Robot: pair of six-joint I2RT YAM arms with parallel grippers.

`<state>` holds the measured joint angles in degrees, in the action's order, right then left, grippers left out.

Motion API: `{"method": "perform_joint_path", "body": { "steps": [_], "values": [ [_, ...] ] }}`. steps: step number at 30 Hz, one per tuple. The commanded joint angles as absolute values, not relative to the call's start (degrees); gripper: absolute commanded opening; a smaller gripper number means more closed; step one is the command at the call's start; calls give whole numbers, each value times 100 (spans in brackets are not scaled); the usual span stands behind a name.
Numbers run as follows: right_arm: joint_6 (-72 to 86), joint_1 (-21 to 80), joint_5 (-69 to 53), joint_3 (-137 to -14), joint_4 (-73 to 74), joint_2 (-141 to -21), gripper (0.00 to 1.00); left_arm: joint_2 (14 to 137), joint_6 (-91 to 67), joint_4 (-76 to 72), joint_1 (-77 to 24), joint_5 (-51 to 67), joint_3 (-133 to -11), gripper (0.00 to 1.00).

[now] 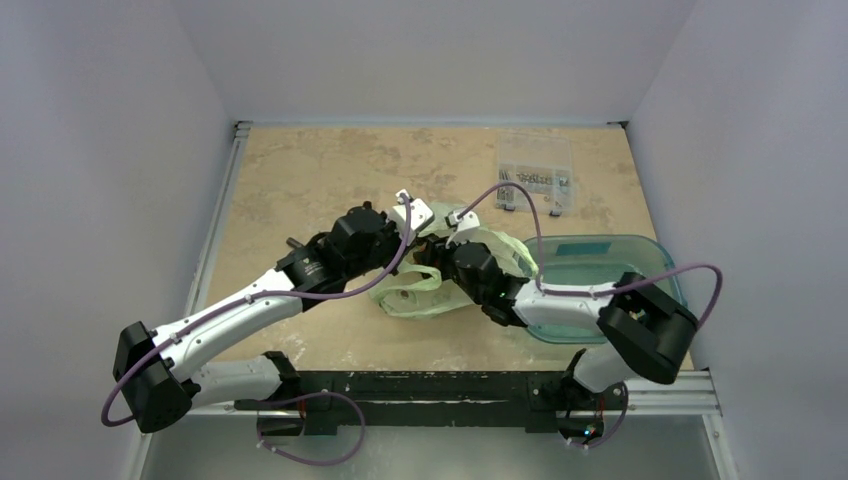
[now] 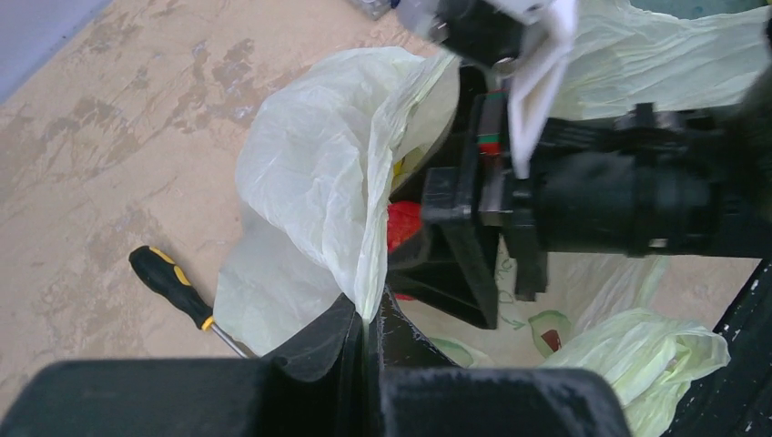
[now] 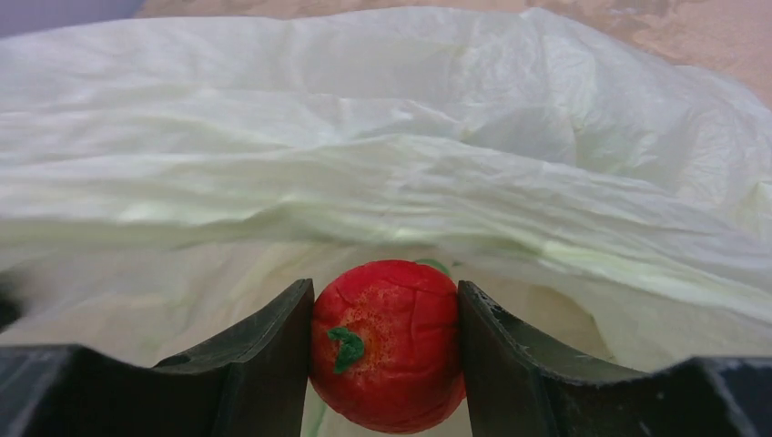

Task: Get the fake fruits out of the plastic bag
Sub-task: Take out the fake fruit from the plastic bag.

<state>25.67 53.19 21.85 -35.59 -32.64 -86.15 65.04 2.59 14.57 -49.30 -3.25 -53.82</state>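
Sitting inside the mouth of the crinkly pale-green plastic bag [image 3: 410, 164], the shiny red toy apple [image 3: 387, 364] is clamped between the right gripper's [image 3: 384, 291] black fingers, with bag film draped over it. The left gripper [image 2: 366, 323] pinches the bag's raised edge. A yellow-and-black screwdriver [image 2: 173, 287] lies just beside the bag, and a teal see-through tub [image 1: 600, 262] sits on its other side.

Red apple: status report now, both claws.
Left claw shut on thin pale-green plastic bag rim. Right claw shut on shiny red plastic apple, inside bag. Film draped overhead.

Apple [image 2: 402, 225] mostly behind bag [image 2: 309, 182]
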Motion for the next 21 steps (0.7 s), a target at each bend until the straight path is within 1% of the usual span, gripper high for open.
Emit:
{"method": "perform_joint_path", "body": {
  "steps": [1,4,8,12,16,21],
  "values": [
    [2634,5312,1282,-3289,-2875,-7713,7,6544,303,1364,-4948,-605,-5507,0],
    [2713,5317,1247,-3028,-2511,-6895,2,6570,323,1436,-4948,-591,-5537,0],
    [2768,5309,1510,-2971,-1766,-5715,0,6595,382,1445,-4948,-584,-5557,0],
    [2581,5309,1838,-3310,-1066,-5042,0,6695,365,1535,-4948,-502,-5637,0],
    [2404,5309,2322,-3574,-721,-4536,0,6727,377,1540,-4956,-501,-5622,0],
    [2728,5273,3809,-3874,-166,-4109,0,6757,370,1577,-4956,-449,-5656,0]
  ]
}}
